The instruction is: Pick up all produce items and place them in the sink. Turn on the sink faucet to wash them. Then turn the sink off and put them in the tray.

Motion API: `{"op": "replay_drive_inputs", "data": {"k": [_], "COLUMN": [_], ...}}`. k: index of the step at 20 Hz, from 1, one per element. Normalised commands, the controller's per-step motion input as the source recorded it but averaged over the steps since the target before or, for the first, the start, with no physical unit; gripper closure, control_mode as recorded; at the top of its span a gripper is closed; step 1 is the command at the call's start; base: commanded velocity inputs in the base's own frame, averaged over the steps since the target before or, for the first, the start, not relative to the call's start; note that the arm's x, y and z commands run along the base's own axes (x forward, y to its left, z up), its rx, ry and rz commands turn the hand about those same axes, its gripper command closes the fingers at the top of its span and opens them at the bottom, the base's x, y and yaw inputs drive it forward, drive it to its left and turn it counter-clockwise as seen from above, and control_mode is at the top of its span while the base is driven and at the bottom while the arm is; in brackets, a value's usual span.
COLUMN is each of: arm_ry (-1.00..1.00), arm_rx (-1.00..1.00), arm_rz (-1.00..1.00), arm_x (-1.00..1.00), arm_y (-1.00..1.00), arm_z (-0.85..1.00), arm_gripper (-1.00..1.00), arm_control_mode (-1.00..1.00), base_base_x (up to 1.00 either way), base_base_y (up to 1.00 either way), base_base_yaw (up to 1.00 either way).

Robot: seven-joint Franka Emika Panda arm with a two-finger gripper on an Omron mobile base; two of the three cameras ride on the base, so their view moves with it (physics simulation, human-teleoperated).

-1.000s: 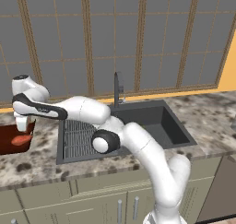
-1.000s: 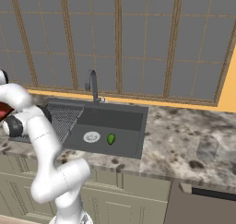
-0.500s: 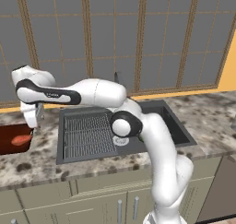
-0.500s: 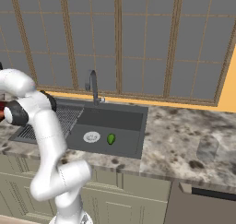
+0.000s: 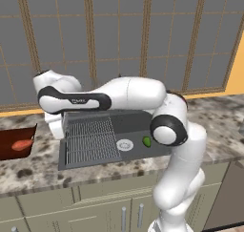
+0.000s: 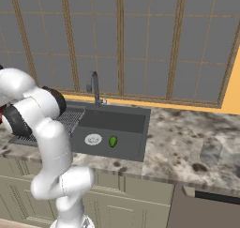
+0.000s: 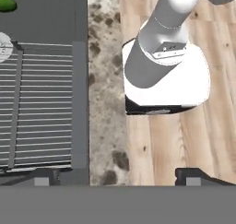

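At the far left edge of the left base view the tray (image 5: 14, 145) is sitting on the counter (image 5: 38, 171), cut off by the frame, with the carrot (image 5: 21, 144) lying inside it. Just right of it, the arm (image 5: 119, 95) is stretching across the middle of the frame toward the left, its hand ending near the left rim of the sink (image 5: 66, 162). The rack (image 5: 90, 140) is covering the left half of the basin; right of it, at centre frame, the white drain (image 5: 125, 145) is showing, and the green piece (image 5: 147, 142) is lying on the basin floor just beside the drain, next to the arm's dark elbow joint. In the right base view the arm is filling the left side, the faucet (image 6: 95, 87) is standing upright behind the basin at upper centre-left, and the green piece (image 6: 113, 141) is resting just right of the drain (image 6: 93, 139). In the hand view the rack (image 7: 37, 103) is occupying the left, the green piece (image 7: 6, 3) is peeking in at the upper left corner, a strip of counter (image 7: 103, 103) is running down the middle, and the gripper (image 7: 117, 177) is showing its fingertips (image 7: 46, 177) well apart at the bottom, holding nothing.
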Motion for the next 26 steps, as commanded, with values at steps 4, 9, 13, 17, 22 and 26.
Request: {"op": "replay_drive_inputs", "data": {"k": [4, 9, 13, 17, 22, 26], "arm_ry": [0.00, 0.00, 0.02, 0.06, 0.11, 0.12], "arm_rx": [0.06, 0.04, 0.04, 0.05, 0.05, 0.05], "arm_rz": [0.00, 0.00, -0.06, -0.13, -0.24, -0.28], "arm_x": [-0.11, 0.00, 0.08, 0.27, 0.42, 0.48], "arm_y": [-1.00, -1.00, -1.00, -1.00, -1.00, -1.00], "arm_z": [0.19, 0.16, 0.17, 0.09, 0.00, 0.00], "arm_gripper": [-1.00, -1.00, -1.00, -1.00, -1.00, -1.00], "arm_control_mode": [-1.00, -1.00, -1.00, -1.00, -1.00, -1.00], "base_base_x": [0.00, 0.00, 0.00, 0.00, 0.00, 0.00], "base_base_y": [0.00, 0.00, 0.00, 0.00, 0.00, 0.00], "base_base_yaw": [0.00, 0.00, 0.00, 0.00, 0.00, 0.00]}}
